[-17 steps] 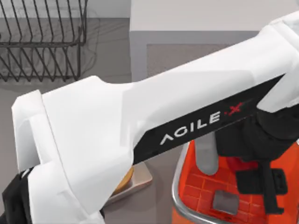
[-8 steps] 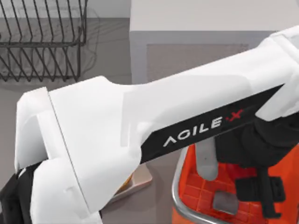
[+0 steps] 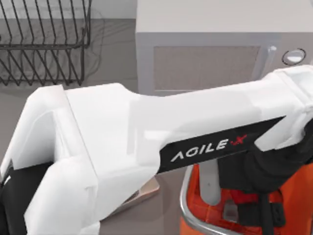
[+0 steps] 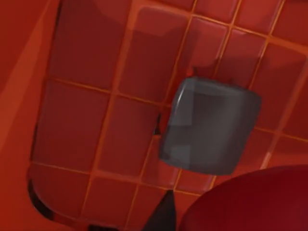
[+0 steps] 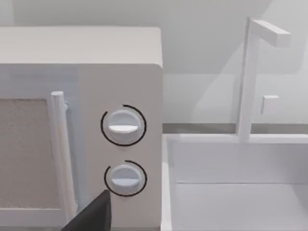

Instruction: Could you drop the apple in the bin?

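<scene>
Since a second ago, left arm swung down the top view, uncovering the microwave [image 3: 205, 54] dial. Apple [image 4: 255, 202] hangs over the bin [image 4: 91, 125] floor, red just visible under left gripper [image 3: 249, 198]; finger state: cannot tell. Release remains. Right arm parked facing microwave.

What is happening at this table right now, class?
The left arm stretches across the table, its gripper lowered into the large orange-red bin with the silver-grey rim at the right. A round dark red apple sits at that gripper, just above the bin's gridded floor and grey square. The right arm is parked, facing the white microwave and a white sink.
</scene>
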Robot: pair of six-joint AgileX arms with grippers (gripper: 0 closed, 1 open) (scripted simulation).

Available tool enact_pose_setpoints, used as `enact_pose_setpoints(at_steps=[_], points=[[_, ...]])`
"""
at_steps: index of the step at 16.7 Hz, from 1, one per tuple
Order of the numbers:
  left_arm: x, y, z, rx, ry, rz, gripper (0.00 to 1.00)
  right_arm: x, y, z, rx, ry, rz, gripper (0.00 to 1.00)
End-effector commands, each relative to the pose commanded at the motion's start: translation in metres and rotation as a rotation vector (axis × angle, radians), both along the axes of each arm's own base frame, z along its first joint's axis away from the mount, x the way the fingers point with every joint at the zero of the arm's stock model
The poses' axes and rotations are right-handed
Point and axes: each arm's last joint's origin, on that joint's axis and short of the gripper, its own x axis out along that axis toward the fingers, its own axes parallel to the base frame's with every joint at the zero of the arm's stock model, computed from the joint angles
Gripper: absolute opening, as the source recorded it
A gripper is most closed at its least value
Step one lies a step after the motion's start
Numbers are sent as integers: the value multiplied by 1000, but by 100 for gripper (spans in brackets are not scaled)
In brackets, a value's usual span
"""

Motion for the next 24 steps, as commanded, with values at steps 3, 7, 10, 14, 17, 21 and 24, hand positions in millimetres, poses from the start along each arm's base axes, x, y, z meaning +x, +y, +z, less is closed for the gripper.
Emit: enact_pose_setpoints(at_steps=[3,7,10,14,17,21,24], points=[[0,0,-1,-1,-2,-1,0,0,0,0,0,0,0,100],[0,0,-1,-1,-2,-1,15,0,0,0,0,0,0,100],[0,0,-1,-1,-2,-1,38,0,0,0,0,0,0,100],[0,0,-1,-1,-2,-1,68,0,0,0,0,0,0,100],[0,0,-1,-1,-2,-1,90,0,0,0,0,0,0,100],[0,0,-1,-1,-2,-1,100,0,0,0,0,0,0,100],[0,0,-1,-1,-2,-1,100,0,0,0,0,0,0,100]])
